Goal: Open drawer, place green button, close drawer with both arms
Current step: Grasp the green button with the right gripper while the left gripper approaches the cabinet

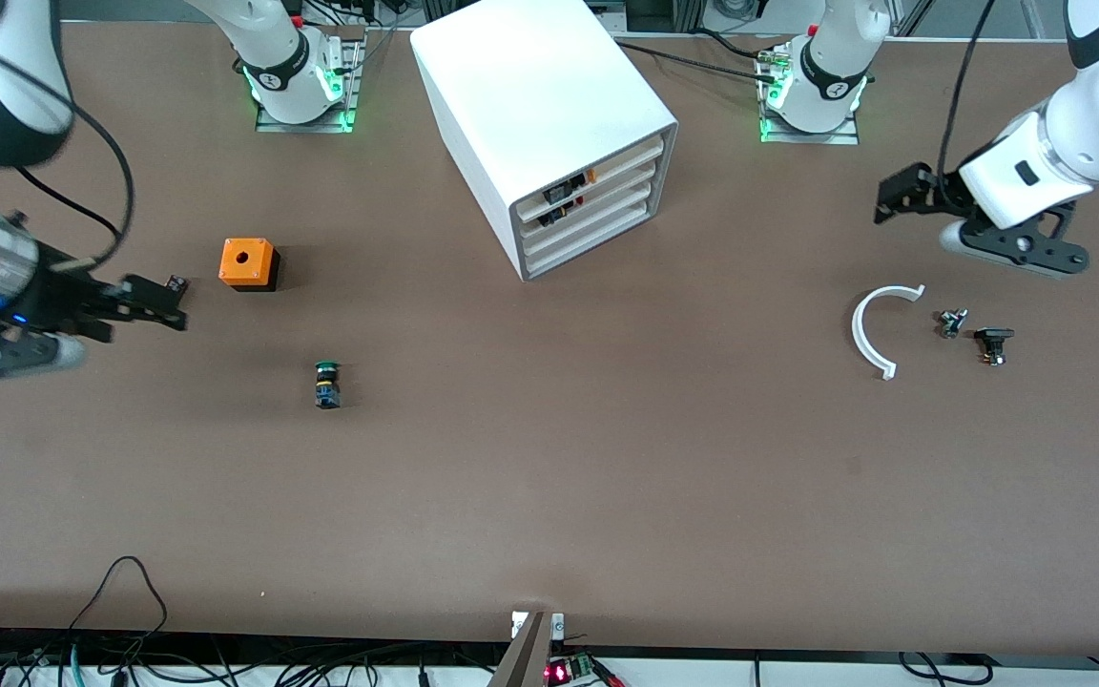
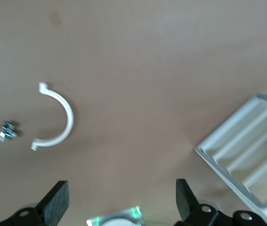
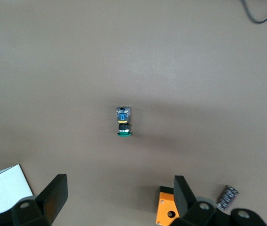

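The white cabinet (image 1: 540,105) stands at the middle of the table between the two arm bases, with all four drawers shut. Its lowest drawer (image 1: 592,246) has a plain white front. The green-capped button (image 1: 326,384) lies on its side on the table, nearer the front camera than the orange cube (image 1: 248,263). It also shows in the right wrist view (image 3: 123,123). My right gripper (image 1: 156,303) is open and empty, above the table beside the orange cube. My left gripper (image 1: 898,196) is open and empty at the left arm's end. The cabinet (image 2: 246,150) shows in the left wrist view.
A white curved strip (image 1: 879,329) and two small dark parts (image 1: 974,334) lie under the left gripper's end of the table. A small black part (image 1: 176,283) lies by the right gripper. Cables hang along the table's front edge.
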`<state>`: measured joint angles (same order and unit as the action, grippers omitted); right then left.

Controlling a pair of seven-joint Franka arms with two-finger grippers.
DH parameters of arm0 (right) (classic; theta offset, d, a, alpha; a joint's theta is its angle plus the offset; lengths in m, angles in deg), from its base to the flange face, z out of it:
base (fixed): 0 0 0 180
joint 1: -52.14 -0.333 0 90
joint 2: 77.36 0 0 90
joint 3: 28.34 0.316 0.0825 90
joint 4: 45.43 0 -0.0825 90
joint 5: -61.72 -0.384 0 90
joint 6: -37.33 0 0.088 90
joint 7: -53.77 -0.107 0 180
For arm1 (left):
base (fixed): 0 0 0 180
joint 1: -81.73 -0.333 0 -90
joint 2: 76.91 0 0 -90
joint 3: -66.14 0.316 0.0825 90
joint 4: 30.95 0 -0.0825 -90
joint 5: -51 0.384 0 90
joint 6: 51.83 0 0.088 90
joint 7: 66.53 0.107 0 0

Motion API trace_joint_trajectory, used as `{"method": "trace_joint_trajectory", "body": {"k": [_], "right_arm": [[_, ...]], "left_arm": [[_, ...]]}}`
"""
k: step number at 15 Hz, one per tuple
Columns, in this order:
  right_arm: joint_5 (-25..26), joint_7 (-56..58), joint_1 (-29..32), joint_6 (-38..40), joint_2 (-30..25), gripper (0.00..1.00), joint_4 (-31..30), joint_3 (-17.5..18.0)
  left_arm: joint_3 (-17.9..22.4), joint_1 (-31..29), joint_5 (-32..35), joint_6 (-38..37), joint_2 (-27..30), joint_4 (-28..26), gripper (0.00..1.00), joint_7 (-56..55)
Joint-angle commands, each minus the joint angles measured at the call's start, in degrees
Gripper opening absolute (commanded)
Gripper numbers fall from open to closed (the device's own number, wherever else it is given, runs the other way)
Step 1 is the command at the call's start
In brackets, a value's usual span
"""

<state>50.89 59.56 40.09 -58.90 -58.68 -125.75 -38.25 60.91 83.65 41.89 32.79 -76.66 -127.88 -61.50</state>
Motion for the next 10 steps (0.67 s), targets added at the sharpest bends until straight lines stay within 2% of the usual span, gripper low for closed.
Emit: {"method": "trace_joint_trajectory", "body": {"k": [1, 4, 8, 10], "right_arm": [[-1.39, 0.36, -1.22, -5.61, 0.83, 1.0, -4.12, 0.24], [-1.21, 0.36, -2.45, -13.43, 0.75, 1.0, -11.76, 0.41], [-0.86, 2.46, -5.17, -29.85, 1.53, 1.0, -23.63, 0.5], [-0.78, 2.55, -6.22, -34.71, 3.72, 1.0, -25.85, 0.42]], "left_arm": [[-1.81, 0.27, -4.41, -5.94, -0.87, 0.95, 1.0, 0.41], [-1.98, 0.19, -13.71, -11.05, -3.58, 0.78, 1.0, 2.77], [-1.98, 0.1, -23.83, -10.44, -11.13, 0.16, 1.0, 14.27], [-1.98, 0.19, -27.53, -10.27, -15.44, -0.1, 1.0, 15.61]]}}
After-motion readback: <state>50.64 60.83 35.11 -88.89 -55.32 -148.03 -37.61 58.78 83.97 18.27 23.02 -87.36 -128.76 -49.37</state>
